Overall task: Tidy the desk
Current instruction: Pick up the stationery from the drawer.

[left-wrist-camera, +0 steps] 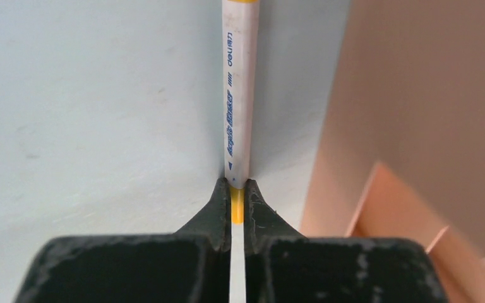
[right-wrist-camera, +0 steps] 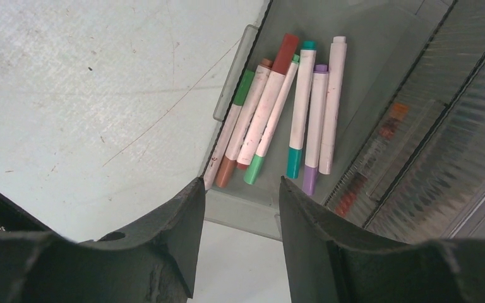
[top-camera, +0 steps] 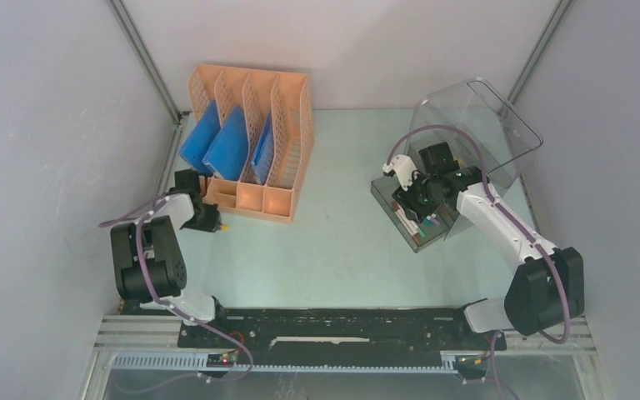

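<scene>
The pale mint-green desk carries an orange file rack at the back left. Beside the rack's near left corner my left gripper is shut on a white marker with yellow ends, pinching its yellow end between the fingertips; the marker lies along the desk next to the rack's wall. My right gripper hangs open, nothing between its fingers, over a pulled-out clear drawer that holds several markers with green, red, brown, teal and purple caps.
A clear plastic drawer box stands at the back right, its drawer drawn out toward the middle. Blue folders sit in the rack's slots. Grey panel walls close in the left, back and right sides.
</scene>
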Tool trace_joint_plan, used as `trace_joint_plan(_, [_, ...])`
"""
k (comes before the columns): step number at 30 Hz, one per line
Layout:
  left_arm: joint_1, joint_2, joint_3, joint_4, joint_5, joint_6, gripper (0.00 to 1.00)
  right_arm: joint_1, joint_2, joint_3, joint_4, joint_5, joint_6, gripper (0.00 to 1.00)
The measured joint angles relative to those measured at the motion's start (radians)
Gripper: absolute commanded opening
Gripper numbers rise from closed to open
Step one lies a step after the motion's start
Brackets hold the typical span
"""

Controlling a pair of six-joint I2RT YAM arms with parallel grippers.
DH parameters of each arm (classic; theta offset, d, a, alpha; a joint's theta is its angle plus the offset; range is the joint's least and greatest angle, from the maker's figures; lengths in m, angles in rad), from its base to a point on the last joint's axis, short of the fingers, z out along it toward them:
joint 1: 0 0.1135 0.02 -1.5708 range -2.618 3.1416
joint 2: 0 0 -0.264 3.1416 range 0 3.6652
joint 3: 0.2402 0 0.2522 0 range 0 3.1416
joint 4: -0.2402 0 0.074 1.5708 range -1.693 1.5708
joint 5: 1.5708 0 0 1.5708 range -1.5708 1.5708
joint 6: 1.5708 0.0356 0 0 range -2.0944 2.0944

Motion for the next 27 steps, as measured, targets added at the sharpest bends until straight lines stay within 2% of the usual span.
trace_joint_plan(12, [0.000, -0.337, -0.245, -0.038, 0.002, 0.098, 0.00, 0.002, -0.036, 0.000, -0.004, -0.052, -0.003, 0.54])
trace_joint_plan(20, [0.000, -0.738, -0.504, 0.124, 0.071, 0.122, 0.00, 0.014, -0.072, 0.000, -0.007, -0.106, -0.007, 0.54])
trace_joint_plan(23, [0.000, -0.830, -0.547, 0.143, 0.099, 0.123, 0.00, 0.017, -0.086, 0.000, -0.006, -0.116, -0.008, 0.54])
trace_joint_plan(27, [0.000, -0.878, -0.550, 0.188, 0.172, 0.134, 0.00, 0.023, -0.098, 0.000, -0.006, -0.124, -0.008, 0.54])
